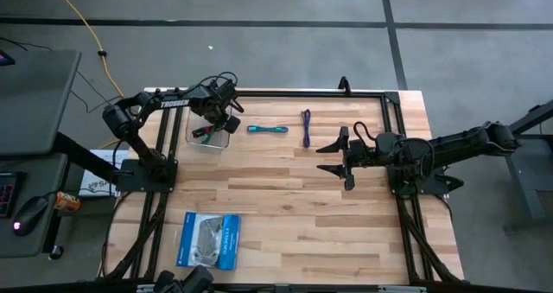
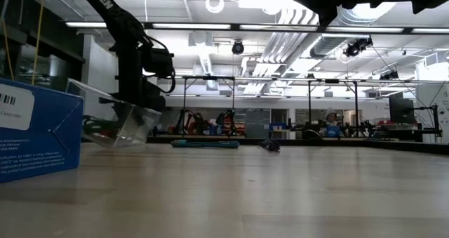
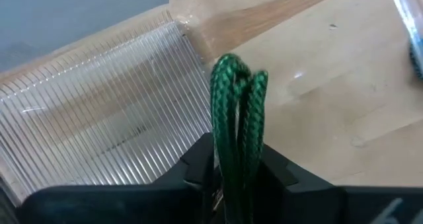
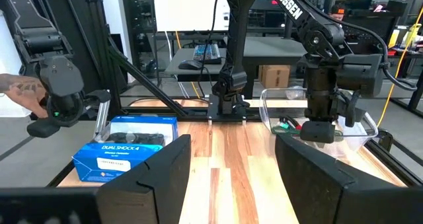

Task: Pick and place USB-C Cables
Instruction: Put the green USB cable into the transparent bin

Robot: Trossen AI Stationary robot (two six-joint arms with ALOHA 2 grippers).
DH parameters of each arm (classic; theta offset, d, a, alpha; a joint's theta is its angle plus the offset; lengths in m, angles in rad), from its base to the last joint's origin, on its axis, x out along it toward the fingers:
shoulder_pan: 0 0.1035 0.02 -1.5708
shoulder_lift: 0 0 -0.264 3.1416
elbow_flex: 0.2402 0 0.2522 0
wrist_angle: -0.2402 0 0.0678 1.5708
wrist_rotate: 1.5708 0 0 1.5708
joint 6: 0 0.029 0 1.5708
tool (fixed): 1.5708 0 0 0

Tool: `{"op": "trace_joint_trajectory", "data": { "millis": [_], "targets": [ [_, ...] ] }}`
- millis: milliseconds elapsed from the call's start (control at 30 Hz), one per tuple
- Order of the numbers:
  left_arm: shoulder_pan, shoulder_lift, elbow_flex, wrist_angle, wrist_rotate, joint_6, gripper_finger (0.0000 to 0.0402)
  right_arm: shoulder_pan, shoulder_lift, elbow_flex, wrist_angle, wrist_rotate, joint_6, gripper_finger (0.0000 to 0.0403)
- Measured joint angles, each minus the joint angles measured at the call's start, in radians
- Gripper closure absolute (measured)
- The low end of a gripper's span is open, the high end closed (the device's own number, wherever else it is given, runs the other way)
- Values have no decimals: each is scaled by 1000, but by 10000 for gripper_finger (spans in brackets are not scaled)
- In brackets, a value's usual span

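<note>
The left tool (image 1: 213, 124) hangs over the clear, ribbed plastic tub (image 1: 197, 142) at the far left of the wooden surface (image 1: 285, 198). Its wrist view shows the green braided cable bundle (image 3: 236, 112) standing up between the two dark fingers (image 3: 198, 168), which sit close against it on either side. I would call that a grip, though a light one.

The step in hand looks like the drop into the tub. To do it well, the tool should be squarely above the tub's open mouth, not its rim, before the fingers part. The tub stands flat on the surface, and a low, gentle release should keep the bundle from bouncing out or tipping the tub. The fingers should open fully before lifting, since the braid could snag.

The teal-blue cable bundle (image 1: 267, 130) lies on the surface just right of the tub. The purple cable bundle (image 1: 306, 127) lies farther right, apart from it. Both wait their turn.

The right tool (image 1: 339, 160), jaws wide and empty, waits right of centre, near the purple bundle.
</note>
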Motion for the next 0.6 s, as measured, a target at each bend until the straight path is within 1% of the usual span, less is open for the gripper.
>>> {"op": "trace_joint_trajectory", "data": {
  "millis": [333, 600],
  "targets": [
    [0, 0, 0, 1, 3, 4, 297, 0, 0, 0, 0, 0, 0, 192],
    [0, 0, 0, 26, 7, 4, 280, 0, 0, 0, 0, 0, 0, 192]
  ]
}}
